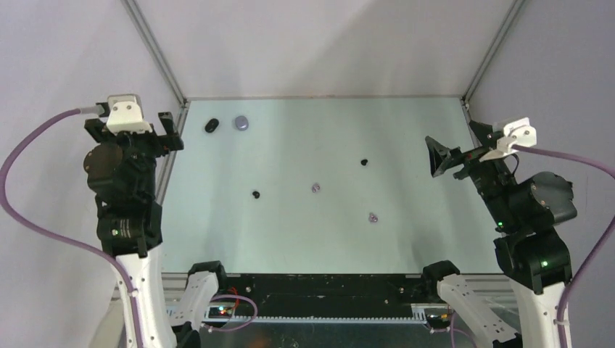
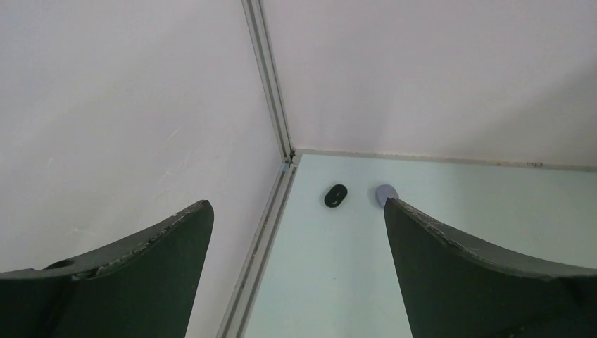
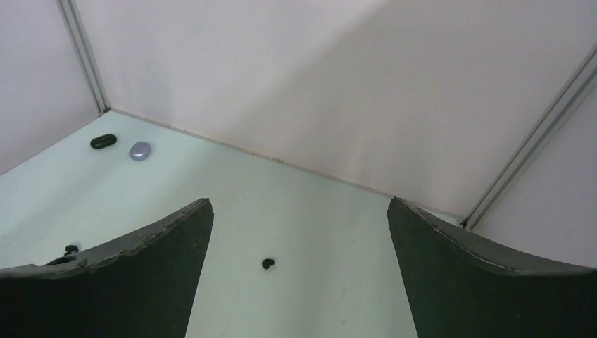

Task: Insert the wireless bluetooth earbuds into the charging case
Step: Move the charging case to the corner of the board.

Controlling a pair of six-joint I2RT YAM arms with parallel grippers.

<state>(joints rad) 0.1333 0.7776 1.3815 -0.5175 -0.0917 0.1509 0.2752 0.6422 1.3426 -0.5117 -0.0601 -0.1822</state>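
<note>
Two black earbuds (image 1: 365, 162) (image 1: 255, 194) and two lilac-grey earbuds (image 1: 316, 188) (image 1: 373, 217) lie scattered in the middle of the pale table. A black charging case (image 1: 211, 125) and a lilac-grey case (image 1: 241, 122) sit side by side at the far left corner. My left gripper (image 1: 171, 130) is open and empty, raised at the left edge, just left of the cases (image 2: 336, 195) (image 2: 384, 193). My right gripper (image 1: 435, 157) is open and empty, raised at the right. One black earbud (image 3: 267, 264) shows between its fingers, far below.
White enclosure walls with metal corner posts (image 1: 156, 51) (image 1: 493, 51) surround the table. A metal rail (image 2: 264, 232) runs along the table's left edge under my left gripper. The second black earbud (image 3: 70, 249) shows beside my right gripper's left finger.
</note>
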